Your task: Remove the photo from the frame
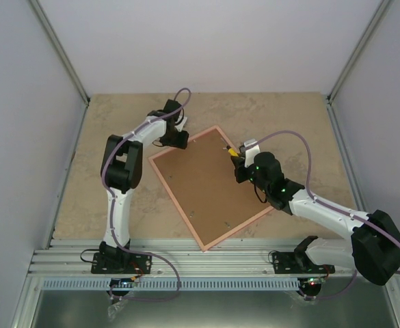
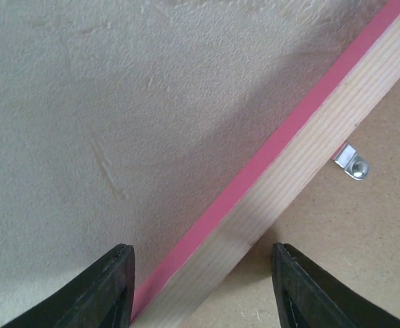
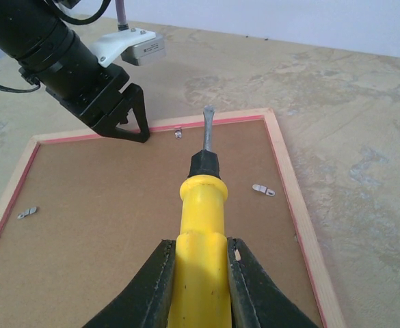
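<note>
The pink frame lies face down mid-table, its brown fibreboard back up. The photo is hidden under the backing. My left gripper is open, its fingers straddling the frame's far-left wooden edge; a metal tab sits just inside that edge. My right gripper is shut on a yellow-handled screwdriver, held well above the backing near the frame's far corner. Its metal tip points toward a tab at the far edge. Two more tabs show on the backing.
The left arm's gripper and wrist camera stand close ahead of the screwdriver tip. The beige tabletop surrounds the frame, with white walls behind and at the sides, and a metal rail at the near edge.
</note>
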`<state>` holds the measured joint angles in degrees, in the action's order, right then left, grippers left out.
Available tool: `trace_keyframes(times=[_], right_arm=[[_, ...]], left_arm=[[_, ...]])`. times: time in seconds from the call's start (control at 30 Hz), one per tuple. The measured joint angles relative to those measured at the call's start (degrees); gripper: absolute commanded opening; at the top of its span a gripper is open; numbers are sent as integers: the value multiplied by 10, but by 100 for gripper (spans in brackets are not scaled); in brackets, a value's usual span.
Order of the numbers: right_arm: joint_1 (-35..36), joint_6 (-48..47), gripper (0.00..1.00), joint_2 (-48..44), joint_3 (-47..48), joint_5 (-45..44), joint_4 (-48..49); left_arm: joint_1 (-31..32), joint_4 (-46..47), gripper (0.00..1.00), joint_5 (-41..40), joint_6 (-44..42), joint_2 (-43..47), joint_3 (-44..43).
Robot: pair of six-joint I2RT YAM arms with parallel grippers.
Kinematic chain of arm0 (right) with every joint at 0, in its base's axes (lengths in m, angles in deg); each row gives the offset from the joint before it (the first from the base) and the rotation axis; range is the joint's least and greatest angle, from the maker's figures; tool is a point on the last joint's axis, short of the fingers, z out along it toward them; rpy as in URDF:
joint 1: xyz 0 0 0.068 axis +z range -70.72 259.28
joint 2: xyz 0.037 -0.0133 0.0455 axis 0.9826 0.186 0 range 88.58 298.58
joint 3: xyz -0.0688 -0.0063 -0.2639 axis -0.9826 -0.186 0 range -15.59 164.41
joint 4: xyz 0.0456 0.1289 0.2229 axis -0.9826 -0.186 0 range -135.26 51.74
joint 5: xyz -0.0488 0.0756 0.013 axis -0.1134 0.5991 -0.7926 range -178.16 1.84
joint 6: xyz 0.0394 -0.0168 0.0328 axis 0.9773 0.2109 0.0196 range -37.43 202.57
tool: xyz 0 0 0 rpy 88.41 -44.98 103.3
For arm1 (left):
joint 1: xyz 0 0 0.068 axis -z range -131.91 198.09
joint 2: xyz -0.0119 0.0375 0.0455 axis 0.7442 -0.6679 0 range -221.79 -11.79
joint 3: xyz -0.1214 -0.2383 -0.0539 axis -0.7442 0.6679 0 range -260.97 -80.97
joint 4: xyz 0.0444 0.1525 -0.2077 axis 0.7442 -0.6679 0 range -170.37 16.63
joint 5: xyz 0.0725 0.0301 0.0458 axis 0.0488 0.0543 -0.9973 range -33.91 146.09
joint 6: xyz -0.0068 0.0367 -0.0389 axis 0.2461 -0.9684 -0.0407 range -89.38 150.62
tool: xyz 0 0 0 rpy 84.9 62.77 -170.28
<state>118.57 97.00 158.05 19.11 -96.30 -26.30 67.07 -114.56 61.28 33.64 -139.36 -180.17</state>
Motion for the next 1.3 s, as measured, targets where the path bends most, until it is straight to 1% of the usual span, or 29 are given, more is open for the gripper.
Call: trace_keyframes(times=[0.07,0.2,0.33,0.4,0.6,0.93,1.13,1.3], right_arm=[[0,0,0,0,0,0,0],[0,0,0,0,0,0,0],[0,0,0,0,0,2,0],[0,0,0,0,0,2,0],[0,0,0,0,0,2,-2],[0,0,1,5,1,15,-4],[0,-3,0,17,7,26,-12],[0,-3,0,28,15,35,-13]], left_arm=[[-1,0,51,8,-3,-3,-3],[-2,0,40,12,-6,-9,-12],[-2,0,32,14,-21,-10,-14],[-1,0,29,14,-25,-10,-14],[-1,17,25,11,17,-1,5],[-3,78,25,6,126,92,158],[-3,124,21,3,189,148,247],[-5,178,24,6,247,209,342]])
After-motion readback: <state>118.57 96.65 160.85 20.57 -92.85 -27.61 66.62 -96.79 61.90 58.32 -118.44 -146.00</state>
